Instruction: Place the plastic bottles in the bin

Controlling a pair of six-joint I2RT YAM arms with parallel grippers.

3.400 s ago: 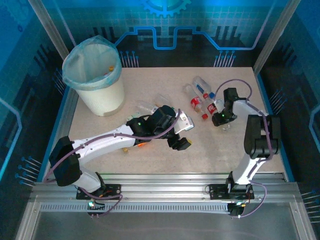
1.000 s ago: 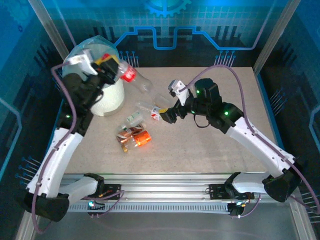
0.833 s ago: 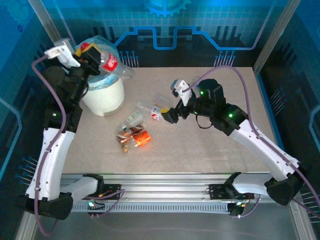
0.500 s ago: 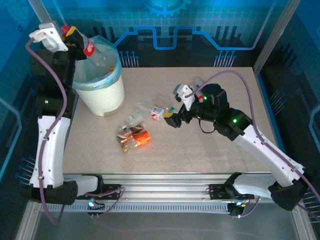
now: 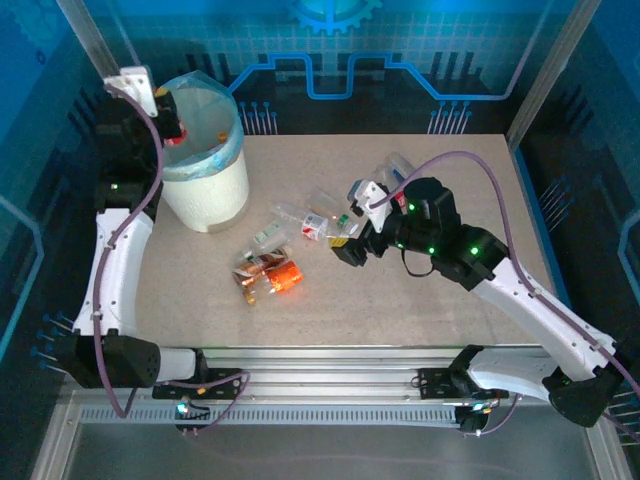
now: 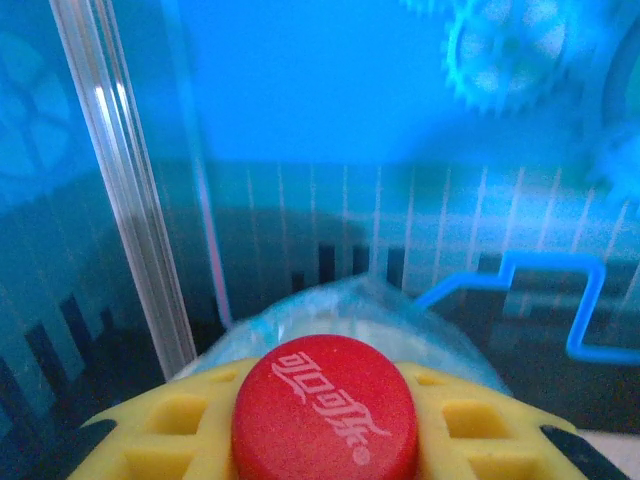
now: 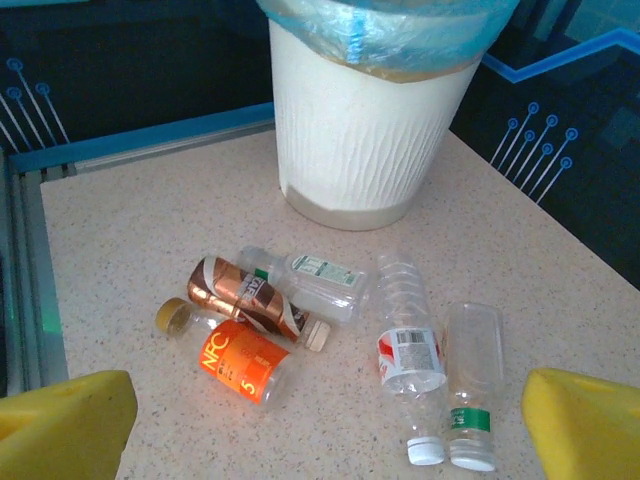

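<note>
A: Entry one, left gripper (image 5: 168,118). Hold and reason?

B: Clamped on the red-capped bottle (image 6: 325,405), yellow pads (image 6: 455,420) to either side of the cap. Raised over the left rim of the bin (image 5: 215,195), judged ready for a release into the blue liner (image 5: 230,150).

A: Entry two, right gripper (image 5: 347,248)?

B: Spread wide, fingertips (image 7: 65,415) far apart, nothing between. Poised above the table (image 5: 350,310) and its loose stock: orange-labelled bottle (image 7: 240,360) touching copper-labelled bottle (image 7: 245,290), three clear bottles (image 7: 408,340) just beside. Probably lining up the next pick.

A: Changes against half a second back?

B: Left: then tilted high across the rim with the red label showing, now lowered, with the bottle body mostly hidden at the bin mouth. Right: shifted slightly toward the near edge. Loose stock: unmoved.
</note>
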